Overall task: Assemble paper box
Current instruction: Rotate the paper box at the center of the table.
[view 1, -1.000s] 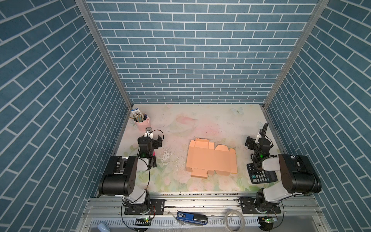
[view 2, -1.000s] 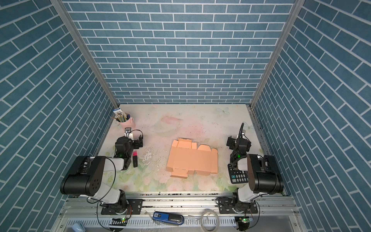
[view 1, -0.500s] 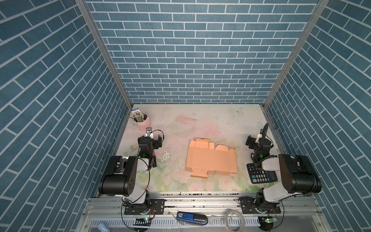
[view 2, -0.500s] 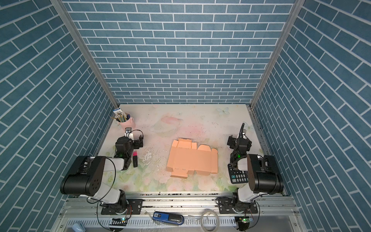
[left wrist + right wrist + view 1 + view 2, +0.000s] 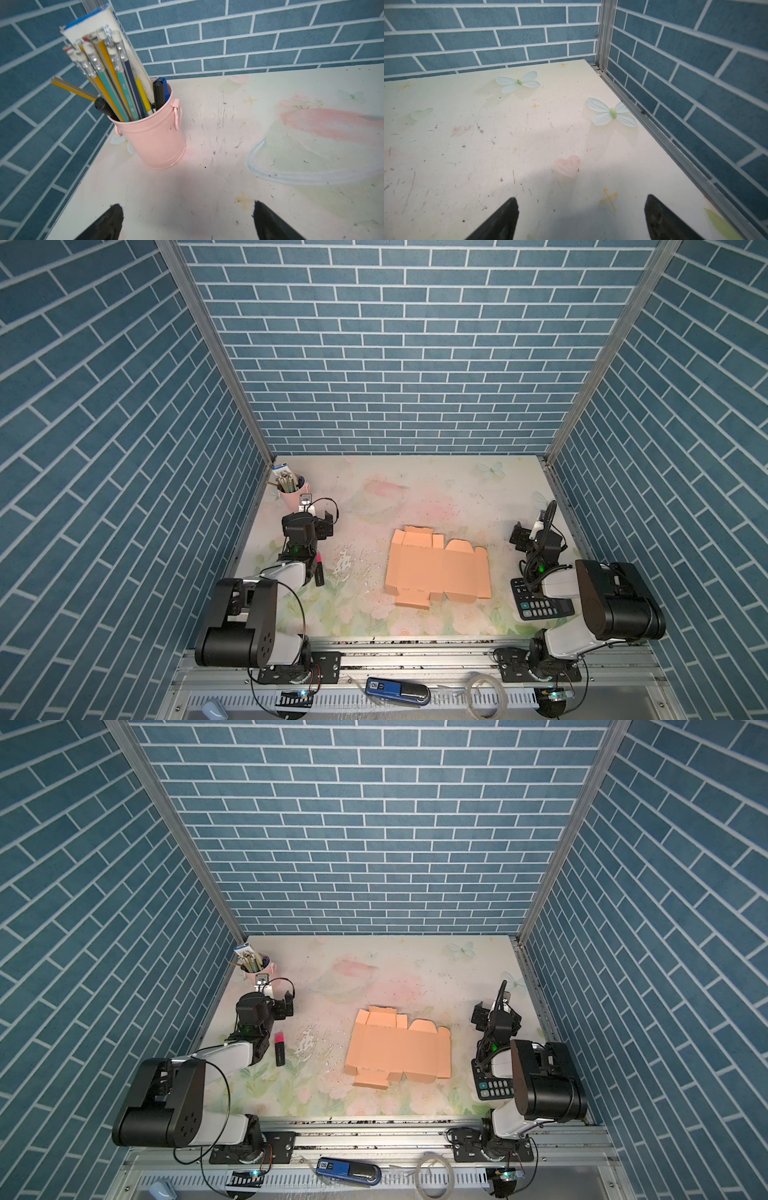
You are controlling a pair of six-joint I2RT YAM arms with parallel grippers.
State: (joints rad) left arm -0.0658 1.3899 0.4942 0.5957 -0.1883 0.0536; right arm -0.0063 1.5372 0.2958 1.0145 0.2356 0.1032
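Far left of the table (image 5: 415,489), mid-left in both top views, you've got a pink pen bucket (image 5: 289,497) stuffed w/ pencils (image 5: 108,68), upright at the table's left edge. Just below it in frame is your left gripper (image 5: 186,207). Its jaws are spread wide w/ nothing btwn them, and the left wrist view shows the bucket ahead of the tips and apart from them. A black marker w/ pink cap (image 5: 279,1048) lies flat just beside the left arm (image 5: 224,1052), lower in frame. Moving right, the paper box (image 5: 438,572) is an unfolded peach sheet lying flat on the table, lower centre of frame. It has flaps & tabs along its upper and lower edges and is well apart from both grippers. Right of it, your right gripper (image 5: 579,202) is released & empty too, near the table's right edge; its wrist view shows the table's far right corner ahead. The black calculator (image 5: 540,608) lies below it in frame, partly under the right arm (image 5: 561,593).
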